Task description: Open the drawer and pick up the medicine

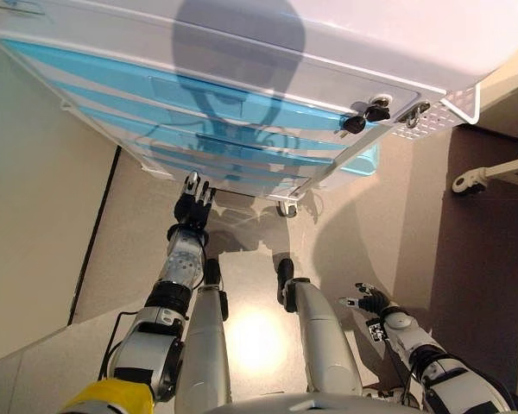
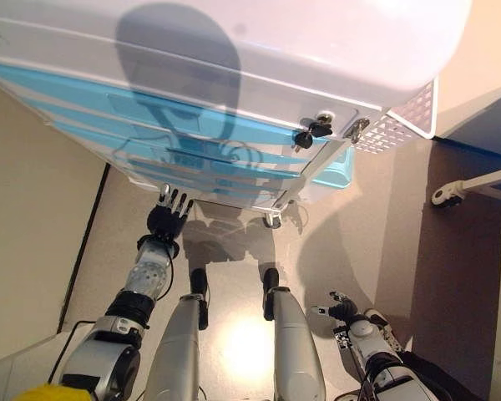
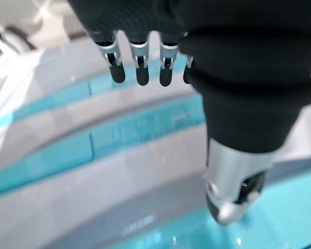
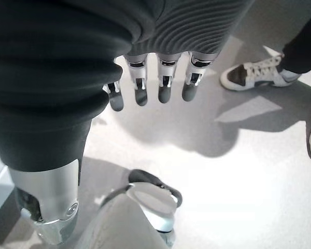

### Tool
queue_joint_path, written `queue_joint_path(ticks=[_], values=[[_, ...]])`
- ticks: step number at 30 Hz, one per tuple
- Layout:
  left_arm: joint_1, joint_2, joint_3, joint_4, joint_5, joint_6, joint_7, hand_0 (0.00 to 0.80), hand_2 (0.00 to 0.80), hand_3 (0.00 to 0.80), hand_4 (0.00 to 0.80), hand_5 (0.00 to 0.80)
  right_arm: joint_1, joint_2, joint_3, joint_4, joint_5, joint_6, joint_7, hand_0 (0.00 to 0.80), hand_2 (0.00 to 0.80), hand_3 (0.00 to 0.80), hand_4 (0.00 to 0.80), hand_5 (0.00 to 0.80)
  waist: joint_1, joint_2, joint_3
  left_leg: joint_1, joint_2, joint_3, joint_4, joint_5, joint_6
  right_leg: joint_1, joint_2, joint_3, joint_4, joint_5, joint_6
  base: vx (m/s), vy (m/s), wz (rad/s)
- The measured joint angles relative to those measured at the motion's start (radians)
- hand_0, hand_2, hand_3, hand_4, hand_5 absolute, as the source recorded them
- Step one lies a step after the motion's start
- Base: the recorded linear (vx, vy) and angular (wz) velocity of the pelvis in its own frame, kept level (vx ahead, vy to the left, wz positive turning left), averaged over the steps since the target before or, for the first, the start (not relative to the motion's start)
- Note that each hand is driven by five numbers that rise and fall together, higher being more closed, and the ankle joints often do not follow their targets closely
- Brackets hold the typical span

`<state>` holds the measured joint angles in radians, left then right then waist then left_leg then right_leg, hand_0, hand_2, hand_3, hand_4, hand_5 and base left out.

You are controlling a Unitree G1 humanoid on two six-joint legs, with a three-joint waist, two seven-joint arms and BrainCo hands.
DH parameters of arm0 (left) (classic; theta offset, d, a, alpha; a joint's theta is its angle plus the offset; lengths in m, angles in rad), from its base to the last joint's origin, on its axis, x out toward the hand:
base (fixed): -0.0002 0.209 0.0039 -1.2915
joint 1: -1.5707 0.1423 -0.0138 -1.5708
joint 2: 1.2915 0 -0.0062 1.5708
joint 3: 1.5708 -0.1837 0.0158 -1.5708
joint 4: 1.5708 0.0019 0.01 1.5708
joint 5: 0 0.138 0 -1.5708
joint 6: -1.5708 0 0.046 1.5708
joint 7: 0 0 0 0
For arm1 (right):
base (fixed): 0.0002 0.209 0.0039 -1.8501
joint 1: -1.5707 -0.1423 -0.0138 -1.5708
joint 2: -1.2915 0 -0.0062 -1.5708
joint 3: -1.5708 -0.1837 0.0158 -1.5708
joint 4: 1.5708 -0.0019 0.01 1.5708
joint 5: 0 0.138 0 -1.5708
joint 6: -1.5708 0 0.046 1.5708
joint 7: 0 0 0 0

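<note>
Left eye view: a white cabinet (image 1: 242, 52) on castors, smooth and glossy, with a stack of translucent blue drawers (image 1: 198, 116), all shut; a keyed lock (image 1: 365, 113) sits at its upper corner. The left hand (image 1: 192, 203) reaches toward the lowest drawer fronts, fingers straight and holding nothing. The right hand (image 1: 369, 300) hangs low beside the robot, fingers relaxed and empty. The medicine shows in no view. The left wrist view alone shows the drawers' flat, banded fronts up close; the right wrist view alone shows a person's white shoe (image 4: 254, 74) on the grey floor (image 4: 238, 171).
</note>
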<state>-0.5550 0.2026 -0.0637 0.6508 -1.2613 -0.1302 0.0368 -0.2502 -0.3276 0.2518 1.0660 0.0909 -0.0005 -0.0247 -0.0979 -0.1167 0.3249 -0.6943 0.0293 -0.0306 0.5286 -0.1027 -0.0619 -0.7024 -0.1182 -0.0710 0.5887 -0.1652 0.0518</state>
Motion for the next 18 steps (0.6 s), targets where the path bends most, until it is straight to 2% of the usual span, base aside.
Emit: queue_joint_path(ticks=[7, 18], values=[[0.012, 0.016, -0.069, -0.066, -0.009, 0.001, 0.008, 0.0, 0.0, 0.0, 0.0, 0.0, 0.002, 0.0, 0.0, 0.001, -0.001, -0.001, 0.022, 0.0, 0.0, 0.0, 0.0, 0.0, 0.002, 0.0, -0.006, -0.003, -0.01, 0.006, 0.001, -0.007, 0.009, 0.0, -0.009, 0.007, -0.011, 0.002, 0.011, 0.01, 0.013, -0.01], [0.047, 0.015, -0.112, -0.167, -0.011, -0.011, 0.024, 0.0, 0.0, 0.0, 0.0, 0.0, 0.0, 0.001, 0.001, 0.002, -0.002, -0.002, 0.032, 0.0, 0.0, 0.0, 0.0, 0.0, 0.001, 0.0, -0.017, -0.026, -0.022, 0.01, -0.019, 0.008, 0.028, -0.014, -0.024, 0.009, -0.04, 0.024, 0.026, 0.002, -0.006, 0.01]])
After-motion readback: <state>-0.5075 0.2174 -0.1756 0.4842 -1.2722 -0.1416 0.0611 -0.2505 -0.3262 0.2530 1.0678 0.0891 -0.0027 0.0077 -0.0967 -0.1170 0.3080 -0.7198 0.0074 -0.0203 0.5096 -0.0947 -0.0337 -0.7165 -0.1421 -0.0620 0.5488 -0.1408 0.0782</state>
